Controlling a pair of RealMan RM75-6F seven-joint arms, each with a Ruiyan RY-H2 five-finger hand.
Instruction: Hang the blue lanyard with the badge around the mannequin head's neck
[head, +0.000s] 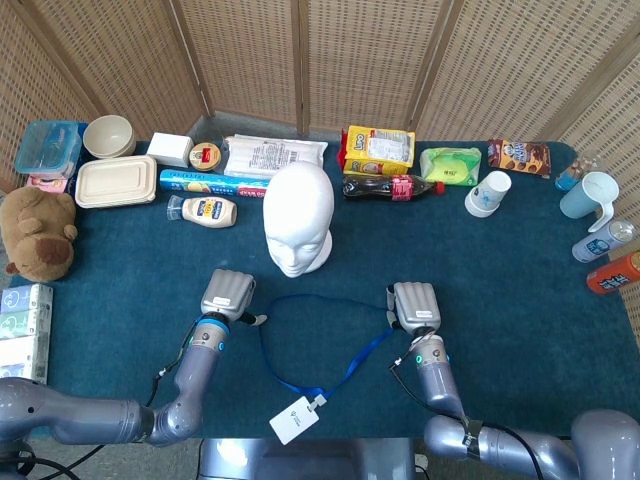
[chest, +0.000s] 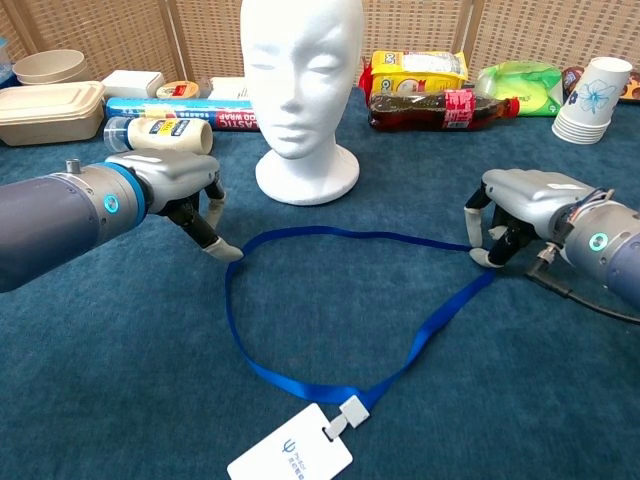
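Grasping stage, judging by the layout. Blue lanyard (chest: 330, 300) lying flat in a loop on the surface (chest: 120, 380), badge (chest: 290, 458) at the near end, well short of the mannequin head (chest: 303, 85) standing behind it. Left hand (chest: 185, 195) lowered beside the loop's left edge, fingertips touching down next to the strap, seemingly holding nothing. Right hand (chest: 515, 215) curled over the strap's right bend; impossible to tell whether pinched. Next: secure both sides, lift, spread the loop over the head.
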